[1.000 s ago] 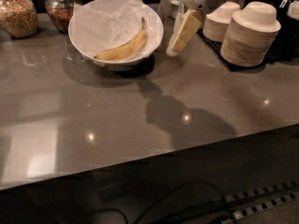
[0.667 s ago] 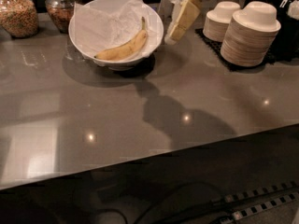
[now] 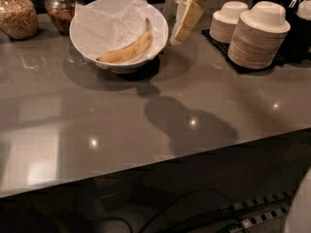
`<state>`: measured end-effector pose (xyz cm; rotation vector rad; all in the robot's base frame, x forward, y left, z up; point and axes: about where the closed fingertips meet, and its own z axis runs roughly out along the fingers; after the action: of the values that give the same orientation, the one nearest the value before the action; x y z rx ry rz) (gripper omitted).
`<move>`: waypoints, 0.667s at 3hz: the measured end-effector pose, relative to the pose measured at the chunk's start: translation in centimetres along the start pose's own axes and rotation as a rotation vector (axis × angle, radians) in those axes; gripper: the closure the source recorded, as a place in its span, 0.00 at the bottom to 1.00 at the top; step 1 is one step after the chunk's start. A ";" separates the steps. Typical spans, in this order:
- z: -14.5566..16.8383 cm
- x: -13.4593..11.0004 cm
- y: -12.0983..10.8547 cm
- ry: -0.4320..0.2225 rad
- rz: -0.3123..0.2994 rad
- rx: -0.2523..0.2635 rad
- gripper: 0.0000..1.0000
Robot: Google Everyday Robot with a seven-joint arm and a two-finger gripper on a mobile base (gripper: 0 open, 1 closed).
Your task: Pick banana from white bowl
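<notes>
The banana point(image 3: 127, 50), yellow with brown speckles, lies curved in the right half of the white bowl point(image 3: 85, 46), on the crinkled white paper lining. The bowl stands at the back left of the grey counter point(image 3: 146, 120). My gripper point(image 3: 178, 37) hangs just right of the bowl's rim, above the counter, pointing down and to the left. Its fingers point(image 3: 189, 16) are wide open and hold nothing. The arm above it is cut off by the top edge.
Two glass jars of cereal point(image 3: 17, 13) point(image 3: 60, 6) stand left of the bowl at the back. Stacks of small paper bowls point(image 3: 257, 35) point(image 3: 228, 21) sit on a black mat at the back right. The counter's front edge runs across the lower part, with cables below.
My gripper has moved up and back, and slightly left, closer to the bowl's right rim. The banana and the bowl have not moved.
</notes>
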<state>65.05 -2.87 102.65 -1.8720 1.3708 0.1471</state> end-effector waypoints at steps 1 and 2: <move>4.2 -1.4 -2.9 0.031 -0.251 -0.033 0.00; 7.9 -2.5 -4.7 0.037 -0.447 -0.070 0.00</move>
<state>70.72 4.56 101.05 -2.1998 0.9486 -0.0677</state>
